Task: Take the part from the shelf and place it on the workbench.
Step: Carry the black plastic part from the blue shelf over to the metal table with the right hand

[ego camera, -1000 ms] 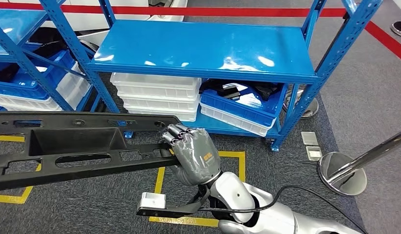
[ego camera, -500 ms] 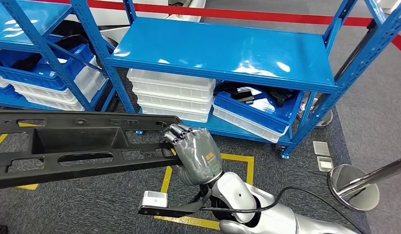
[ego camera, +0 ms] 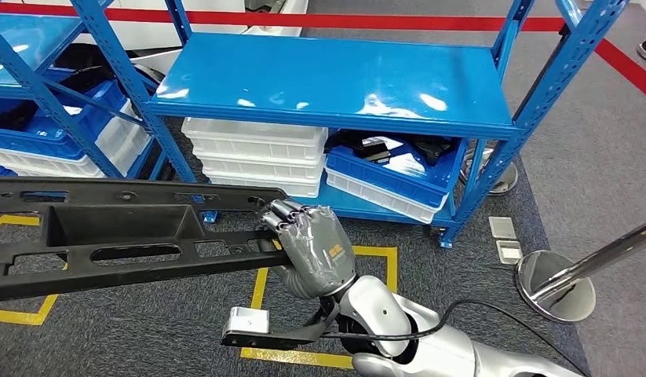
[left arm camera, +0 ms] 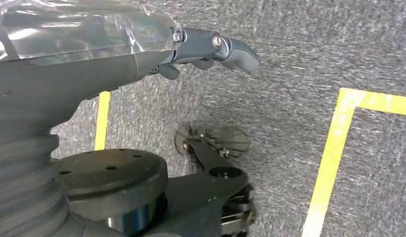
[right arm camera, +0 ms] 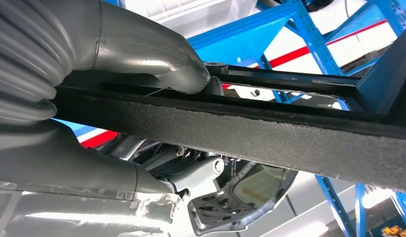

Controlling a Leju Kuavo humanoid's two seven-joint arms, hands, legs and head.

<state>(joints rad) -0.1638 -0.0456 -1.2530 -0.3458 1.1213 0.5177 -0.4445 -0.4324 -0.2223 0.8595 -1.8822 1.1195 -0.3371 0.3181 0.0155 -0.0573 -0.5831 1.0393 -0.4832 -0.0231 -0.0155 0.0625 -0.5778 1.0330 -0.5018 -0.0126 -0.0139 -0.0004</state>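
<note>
Grey carpet lay before the blue shelf (ego camera: 335,78), and in front of it the right hand (ego camera: 312,251) had its fingers (ego camera: 284,214) clamped on the long black part (ego camera: 123,236), whose unsupported far end might sag or snag a shelf post.

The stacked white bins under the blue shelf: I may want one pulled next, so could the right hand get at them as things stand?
Probably not. The right hand grips the end of the long black part, so it is occupied, and the white bins sit low beneath the blue shelf, beyond the part.
</note>
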